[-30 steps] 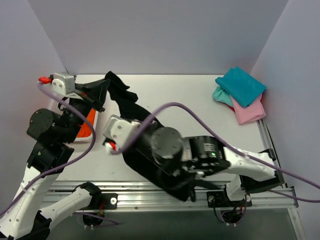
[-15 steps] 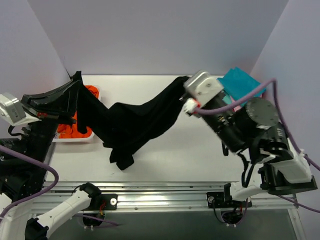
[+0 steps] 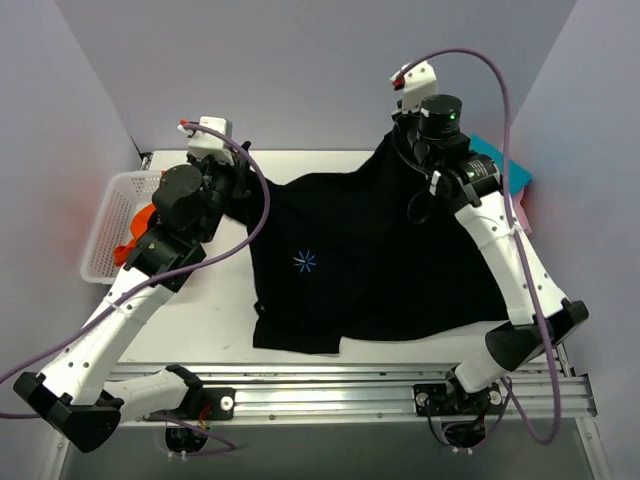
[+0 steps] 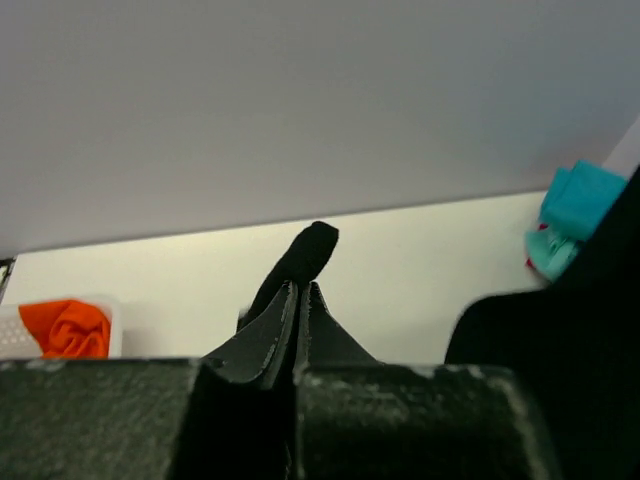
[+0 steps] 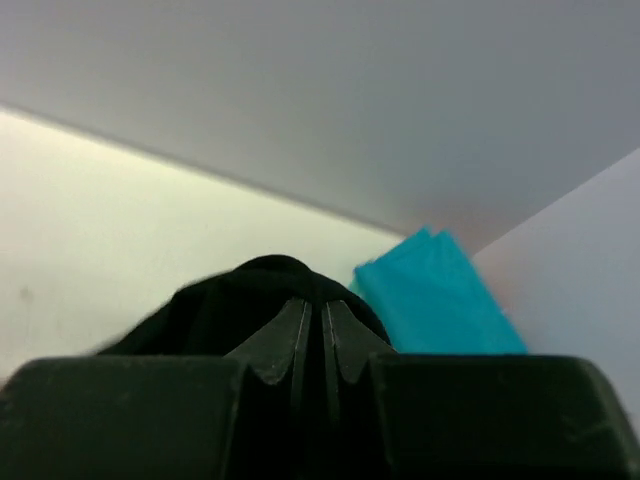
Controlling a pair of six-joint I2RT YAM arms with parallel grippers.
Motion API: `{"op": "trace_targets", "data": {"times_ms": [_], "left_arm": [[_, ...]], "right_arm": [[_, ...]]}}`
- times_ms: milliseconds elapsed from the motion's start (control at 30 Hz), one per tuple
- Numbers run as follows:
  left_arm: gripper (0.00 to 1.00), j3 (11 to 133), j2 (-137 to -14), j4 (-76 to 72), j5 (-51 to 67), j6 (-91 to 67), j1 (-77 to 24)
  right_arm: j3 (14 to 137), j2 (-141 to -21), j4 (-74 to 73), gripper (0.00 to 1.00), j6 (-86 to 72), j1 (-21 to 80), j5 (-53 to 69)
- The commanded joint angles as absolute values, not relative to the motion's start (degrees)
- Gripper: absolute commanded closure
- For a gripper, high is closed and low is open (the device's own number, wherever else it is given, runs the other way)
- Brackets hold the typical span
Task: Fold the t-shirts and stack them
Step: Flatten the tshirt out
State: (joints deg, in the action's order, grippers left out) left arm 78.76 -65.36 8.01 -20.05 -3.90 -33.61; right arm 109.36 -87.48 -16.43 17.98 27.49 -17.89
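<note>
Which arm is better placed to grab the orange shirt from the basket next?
Probably left: the left claw grips the black t-shirt beside the white basket holding the orange t-shirt; the right claw is far across, by the teal t-shirt.

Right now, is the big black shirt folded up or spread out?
Spread out. The black t-shirt stretches wide between the left gripper and right gripper, each shut on its far edge, and its blue starburst mark shows.

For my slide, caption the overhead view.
Left gripper and right gripper hold the black t-shirt spread over the table.
</note>
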Motion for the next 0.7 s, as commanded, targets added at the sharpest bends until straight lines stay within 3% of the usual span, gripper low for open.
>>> {"op": "trace_targets", "data": {"times_ms": [0, 300, 667], "left_arm": [[0.98, 80.2, -61.7, 5.2, -25.4, -1.6, -33.0], [0.98, 81.6, -55.3, 8.3, -23.2, -0.5, -33.3], [0.98, 86.5, -44.8, 13.8, -11.3, -2.9, -35.2]], "right_arm": [[104.1, -82.9, -11.8, 1.00, 9.3, 23.0, -6.2], [100.3, -71.2, -10.0, 1.00, 8.3, 21.1, -4.2], [98.4, -55.6, -7.7, 1.00, 9.2, 21.2, 10.8]]}}
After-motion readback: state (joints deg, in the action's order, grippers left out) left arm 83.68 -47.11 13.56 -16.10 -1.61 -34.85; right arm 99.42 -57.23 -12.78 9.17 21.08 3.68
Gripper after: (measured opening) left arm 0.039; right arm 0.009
